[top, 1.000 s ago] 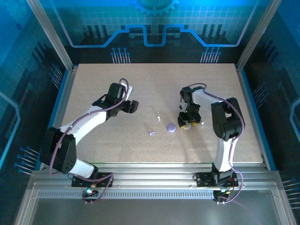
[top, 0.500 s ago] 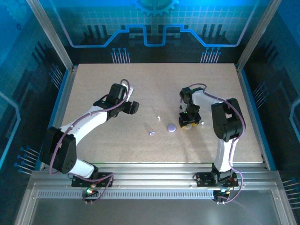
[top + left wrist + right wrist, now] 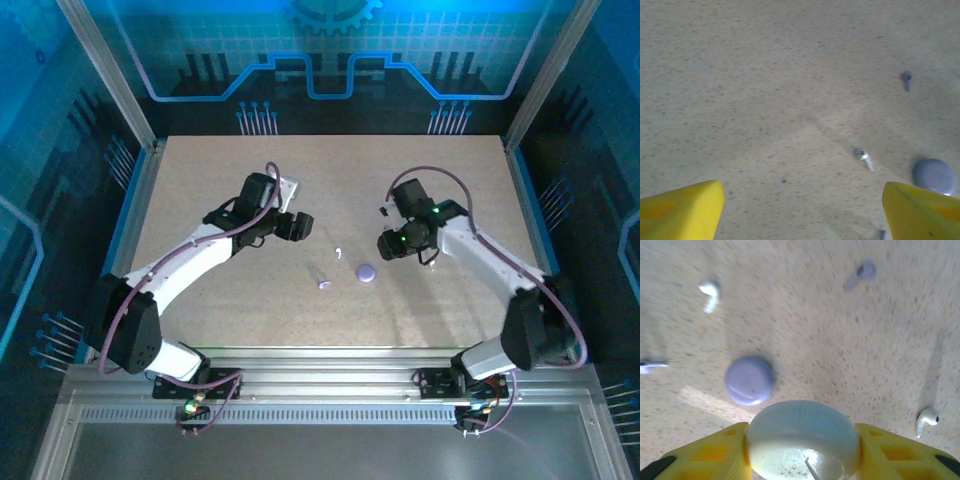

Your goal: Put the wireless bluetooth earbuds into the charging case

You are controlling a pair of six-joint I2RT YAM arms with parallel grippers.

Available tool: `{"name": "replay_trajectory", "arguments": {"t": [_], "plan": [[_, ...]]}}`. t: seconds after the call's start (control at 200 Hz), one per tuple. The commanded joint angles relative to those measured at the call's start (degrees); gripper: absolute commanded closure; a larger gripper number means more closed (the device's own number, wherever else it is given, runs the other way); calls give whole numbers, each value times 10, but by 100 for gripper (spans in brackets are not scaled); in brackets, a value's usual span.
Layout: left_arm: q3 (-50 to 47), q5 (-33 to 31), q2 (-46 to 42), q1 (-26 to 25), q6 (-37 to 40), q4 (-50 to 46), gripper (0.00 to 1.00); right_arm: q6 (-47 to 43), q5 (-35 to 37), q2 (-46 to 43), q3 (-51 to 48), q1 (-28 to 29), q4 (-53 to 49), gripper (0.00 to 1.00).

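The nearest earbud (image 3: 324,284) is lying loose on the table (image 3: 250,330), the lavender disc (image 3: 366,271) near it, a second earbud (image 3: 338,250) beyond. Further back the right gripper (image 3: 802,442) is clamping the off-white case half (image 3: 800,427), probably steadying it for loading; the left gripper (image 3: 800,215) is hovering wide open, likely choosing its earbud

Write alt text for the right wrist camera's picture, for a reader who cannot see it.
The right gripper clamps an off-white case disc between yellow fingers over a speckled table. On the table lie a lavender disc and scattered small earbuds.
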Motion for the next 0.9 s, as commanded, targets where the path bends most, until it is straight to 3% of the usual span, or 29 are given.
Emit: {"name": "replay_trajectory", "arguments": {"t": [0.0, 0.255, 0.895], "plan": [[32, 68, -19, -7, -39, -16, 19, -33, 14, -63, -31, 27, 73, 54], [70, 109, -33, -23, -59, -40, 24, -88, -27, -167, -94, 45, 221, 59], [57, 199, -93, -78, 27, -17, 30, -324, -201, -172, -170, 82, 448, 56]]}}
